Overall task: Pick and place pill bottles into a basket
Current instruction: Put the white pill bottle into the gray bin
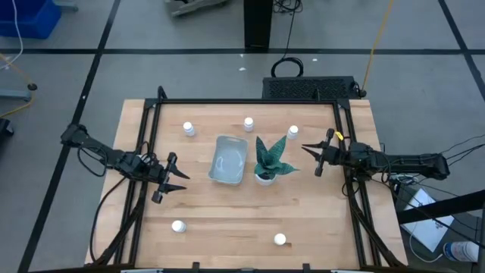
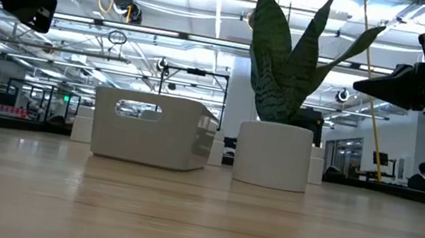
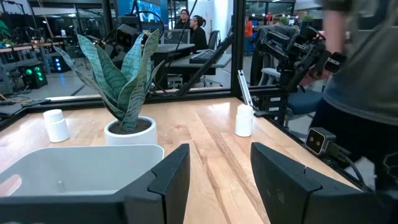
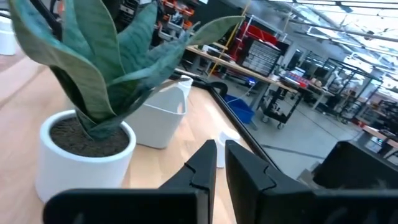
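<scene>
Five white pill bottles stand upright on the wooden table: three at the far side (image 1: 189,130) (image 1: 248,123) (image 1: 293,133) and two near the front edge (image 1: 178,226) (image 1: 280,240). The pale grey-blue basket (image 1: 229,159) stands at the table's middle. It holds no bottle that I can see. My left gripper (image 1: 184,181) hovers open and empty left of the basket; in its wrist view (image 3: 221,180) it faces the basket (image 3: 74,165) and two bottles (image 3: 56,124) (image 3: 244,120). My right gripper (image 1: 309,152) hovers shut and empty right of the plant; it also shows in its wrist view (image 4: 221,168).
A small white pot with a green spiky plant (image 1: 269,161) stands right beside the basket, between it and my right gripper. A dark frame rail (image 1: 250,101) runs around the table's far and side edges. A person (image 3: 360,74) stands beyond the table's front edge.
</scene>
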